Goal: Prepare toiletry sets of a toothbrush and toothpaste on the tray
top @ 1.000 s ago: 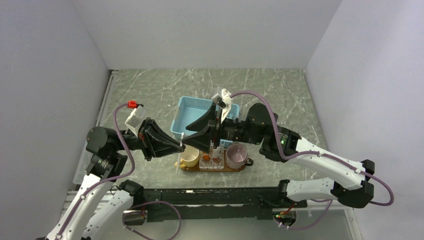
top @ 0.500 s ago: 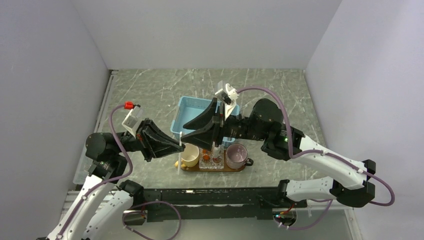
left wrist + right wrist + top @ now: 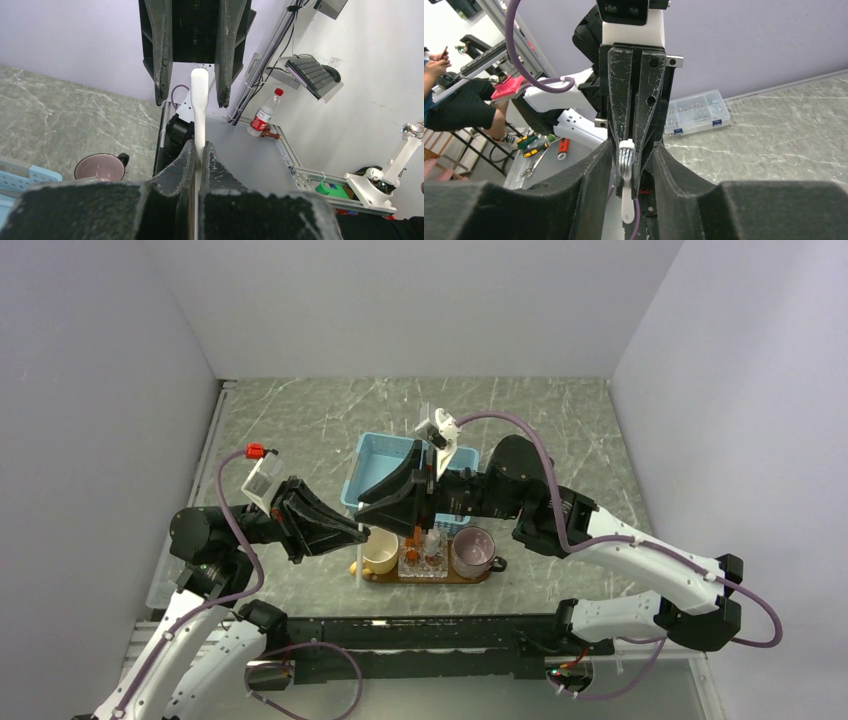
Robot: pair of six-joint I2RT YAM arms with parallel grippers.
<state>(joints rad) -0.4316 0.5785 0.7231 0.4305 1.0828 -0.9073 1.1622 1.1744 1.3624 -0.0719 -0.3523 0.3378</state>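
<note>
Nearest to us, the left gripper (image 3: 198, 146) has its fingers (image 3: 184, 161) pinched tight together on the white toothbrush (image 3: 199, 100), partway along the handle. The brush stands roughly upright in the air above the near edge of the table, its lower end hanging below the grip and its bristled head above. The right gripper (image 3: 192, 104) faces the left one. We see its fingers (image 3: 162, 60) spread apart with the brush head in the gap between them. Clear space shows on each side, so they hold nothing.

Below the two grippers lies the tray (image 3: 450, 580), a brown wooden oval at the near edge of the table (image 3: 300, 420). On it we see a cream cup (image 3: 380, 553) at the left and a purple mug (image 3: 473, 550) at the right. Between them stand clear glasses (image 3: 422, 560) with orange showing in them, too small to make out. Just behind the tray sits a blue basket (image 3: 385, 452), partly hidden by the right arm. The table is grey-green marble, closed in by pale walls (image 3: 400, 300). Past its left side we see a clear plastic box (image 3: 696, 112) of small parts and a seated person (image 3: 454, 107). Past its right side stands a water bottle (image 3: 263, 112).
</note>
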